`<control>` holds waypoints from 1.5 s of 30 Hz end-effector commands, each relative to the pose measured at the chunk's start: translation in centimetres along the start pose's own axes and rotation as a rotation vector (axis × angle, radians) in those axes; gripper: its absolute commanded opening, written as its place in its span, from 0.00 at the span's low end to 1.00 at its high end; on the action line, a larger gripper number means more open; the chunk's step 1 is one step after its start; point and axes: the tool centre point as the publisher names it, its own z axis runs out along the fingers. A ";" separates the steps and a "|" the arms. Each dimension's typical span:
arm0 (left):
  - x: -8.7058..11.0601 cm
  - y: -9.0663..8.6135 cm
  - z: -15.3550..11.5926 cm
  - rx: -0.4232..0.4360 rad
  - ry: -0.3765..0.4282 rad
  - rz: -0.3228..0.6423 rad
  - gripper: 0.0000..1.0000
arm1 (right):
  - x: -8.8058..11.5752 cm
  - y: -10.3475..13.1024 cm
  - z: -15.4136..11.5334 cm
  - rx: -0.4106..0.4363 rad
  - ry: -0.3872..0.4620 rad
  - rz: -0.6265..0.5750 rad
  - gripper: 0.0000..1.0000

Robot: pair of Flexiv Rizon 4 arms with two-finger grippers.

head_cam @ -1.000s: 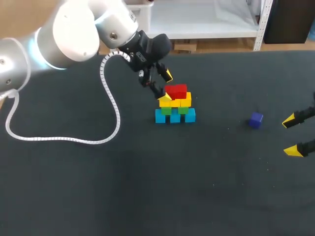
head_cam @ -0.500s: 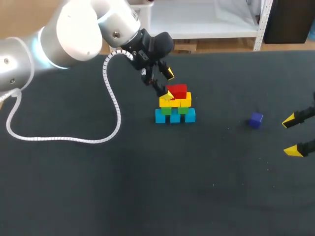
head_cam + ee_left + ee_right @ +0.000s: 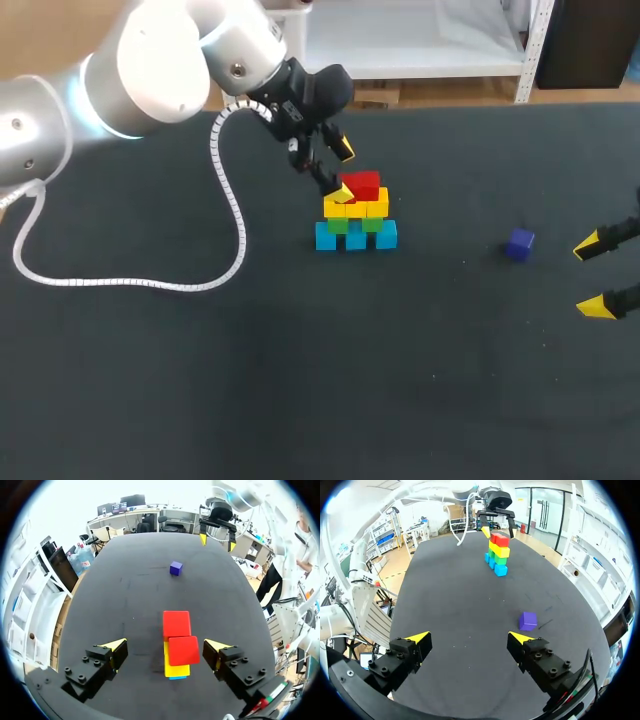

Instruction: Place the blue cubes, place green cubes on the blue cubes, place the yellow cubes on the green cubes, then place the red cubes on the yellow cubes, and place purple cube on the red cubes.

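The stack (image 3: 356,212) stands tidy: blue cubes (image 3: 355,237) in a row at its base, green cubes (image 3: 355,225) next, yellow cubes (image 3: 358,208) above, red cubes (image 3: 362,186) on top, slightly offset. The purple cube (image 3: 519,243) sits alone, well right of the stack.

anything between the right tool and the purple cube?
Nothing. Only bare black table lies between the right tool and the purple cube. The right wrist view shows it clearest, and the head view agrees.

no readable text, labels or numbers (cubes plain-faced)
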 end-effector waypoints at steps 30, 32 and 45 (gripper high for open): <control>-0.1 1.2 0.1 0.007 0.003 -0.004 1.00 | 0.0 -0.1 0.1 -0.001 -0.003 -0.001 1.00; -0.1 1.3 0.1 0.008 0.003 -0.003 1.00 | 0.0 -0.1 0.1 -0.001 -0.003 -0.001 1.00; -0.1 1.4 0.2 0.008 0.003 -0.005 1.00 | 0.0 -0.1 0.1 -0.001 -0.003 -0.001 1.00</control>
